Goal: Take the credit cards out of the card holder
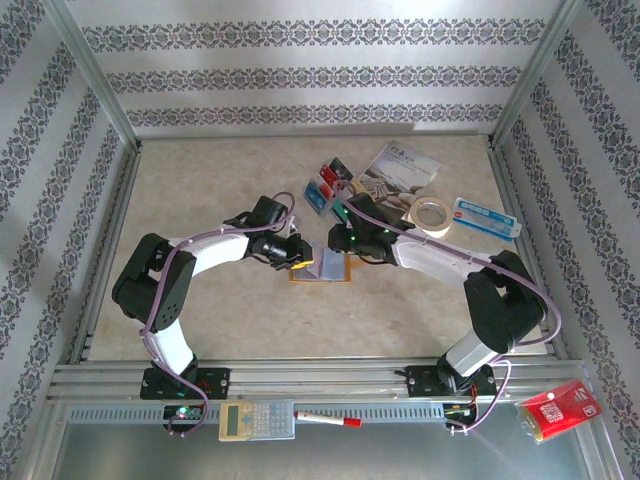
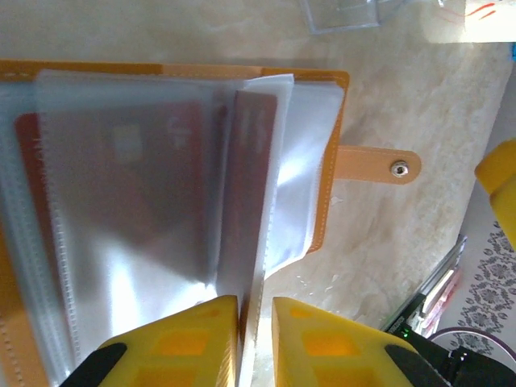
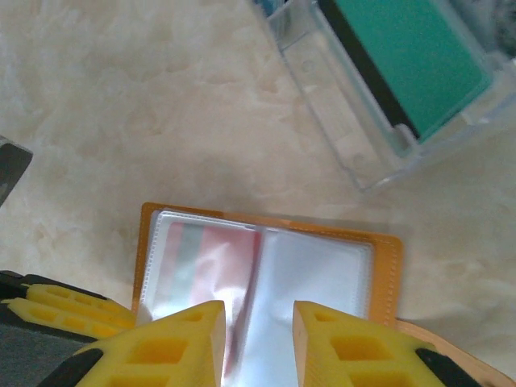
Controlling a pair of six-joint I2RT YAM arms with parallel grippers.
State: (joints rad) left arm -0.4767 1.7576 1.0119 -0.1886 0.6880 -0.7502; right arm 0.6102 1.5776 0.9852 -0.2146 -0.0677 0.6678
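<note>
Card holder (image 1: 325, 268) lying open on the table (image 1: 250, 320): left gripper (image 2: 255, 339) has its jaws part open around its sleeve edge; right gripper (image 3: 258, 339) has its jaws apart above it.

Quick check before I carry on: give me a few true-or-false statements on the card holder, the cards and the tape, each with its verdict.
1. The card holder lies open on the table. True.
2. A red card sits inside it. True.
3. The strap tab is snapped shut. False: it sticks out sideways, unfastened.
4. The teal card is in the card holder. False: it lies in the clear box, apart from the holder.
5. The tape roll rests on the card holder. False: it sits beside the brochure, well away from the holder.
</note>
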